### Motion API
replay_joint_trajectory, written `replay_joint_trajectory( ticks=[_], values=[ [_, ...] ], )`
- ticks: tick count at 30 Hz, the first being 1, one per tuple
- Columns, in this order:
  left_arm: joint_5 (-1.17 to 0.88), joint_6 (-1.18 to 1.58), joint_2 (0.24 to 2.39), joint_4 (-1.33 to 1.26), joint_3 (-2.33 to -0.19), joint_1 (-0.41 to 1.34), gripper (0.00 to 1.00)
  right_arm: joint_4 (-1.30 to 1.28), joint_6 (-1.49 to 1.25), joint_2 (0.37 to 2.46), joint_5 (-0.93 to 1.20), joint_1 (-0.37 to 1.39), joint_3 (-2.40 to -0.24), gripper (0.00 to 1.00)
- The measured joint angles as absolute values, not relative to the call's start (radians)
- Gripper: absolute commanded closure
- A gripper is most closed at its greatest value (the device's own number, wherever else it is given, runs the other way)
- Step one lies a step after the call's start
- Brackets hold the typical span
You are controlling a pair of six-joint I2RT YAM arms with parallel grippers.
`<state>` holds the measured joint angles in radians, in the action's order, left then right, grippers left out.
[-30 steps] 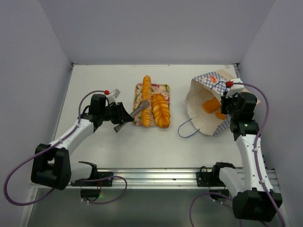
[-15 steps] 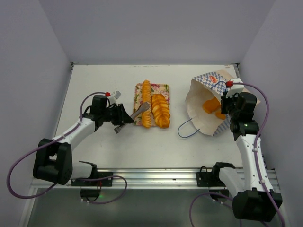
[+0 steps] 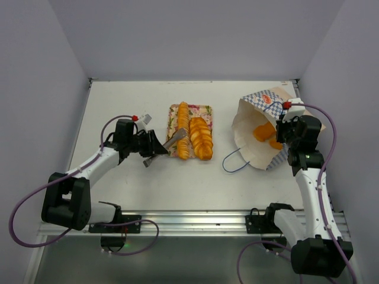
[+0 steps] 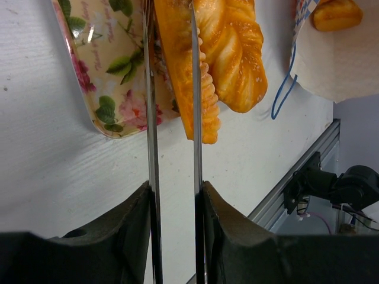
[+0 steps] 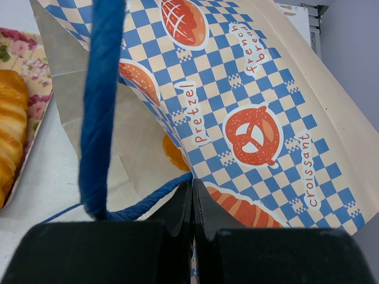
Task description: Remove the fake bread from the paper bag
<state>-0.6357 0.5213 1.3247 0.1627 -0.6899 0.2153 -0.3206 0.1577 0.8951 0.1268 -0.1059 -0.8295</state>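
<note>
My left gripper [image 3: 164, 152] carries two long thin metal blades, which flank the long loaf [image 3: 183, 115] over the pink-flowered tray [image 3: 206, 110]. In the left wrist view the loaf [image 4: 174, 53] sits between the blades, and its near end reaches past the right blade. A ridged pastry [image 3: 201, 137] lies beside it on the tray. The paper bag [image 3: 253, 127] lies tilted at the right with its mouth facing left, and orange bread [image 3: 265, 133] shows inside. My right gripper [image 5: 193, 184] is shut on the bag's checkered rim [image 5: 254, 118] by the blue cord handle [image 5: 100, 100].
A loose blue cord handle [image 3: 234, 163] trails on the table in front of the bag. The metal rail [image 3: 195, 222] runs along the near edge. Grey walls close in the left, back and right sides.
The long loaf has shifted slightly toward the near end of the tray, and the left wrist has moved a little. The right arm and the bag have not moved.
</note>
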Motion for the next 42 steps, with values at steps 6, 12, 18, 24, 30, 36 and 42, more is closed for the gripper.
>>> replay_joint_trajectory(
  ticks=[6, 12, 18, 24, 30, 36, 42],
  values=[
    [-0.624, 0.51, 1.325, 0.177, -0.699, 0.215, 0.56, -0.321, 0.158, 0.895, 0.128, -0.106, -0.83, 1.0],
    [-0.606, 0.497, 1.322, 0.203, -0.718, 0.215, 0.48, -0.321, 0.158, 0.895, 0.131, -0.106, -0.83, 1.0],
    [-0.57, 0.484, 1.316, 0.237, -0.748, 0.215, 0.48, -0.321, 0.158, 0.894, 0.132, -0.106, -0.83, 1.0],
    [-0.524, 0.468, 1.305, 0.271, -0.773, 0.215, 0.48, -0.321, 0.158, 0.894, 0.134, -0.106, -0.83, 1.0],
    [-0.485, 0.448, 1.287, 0.302, -0.797, 0.215, 0.49, -0.321, 0.158, 0.894, 0.136, -0.106, -0.83, 1.0],
    [-0.487, 0.429, 1.217, 0.317, -0.809, 0.218, 0.55, -0.321, 0.168, 0.894, 0.159, -0.106, -0.83, 1.0],
    [-0.491, 0.416, 1.14, 0.31, -0.854, 0.356, 0.58, -0.336, 0.209, 0.894, 0.239, -0.108, -0.83, 1.0]
  ],
)
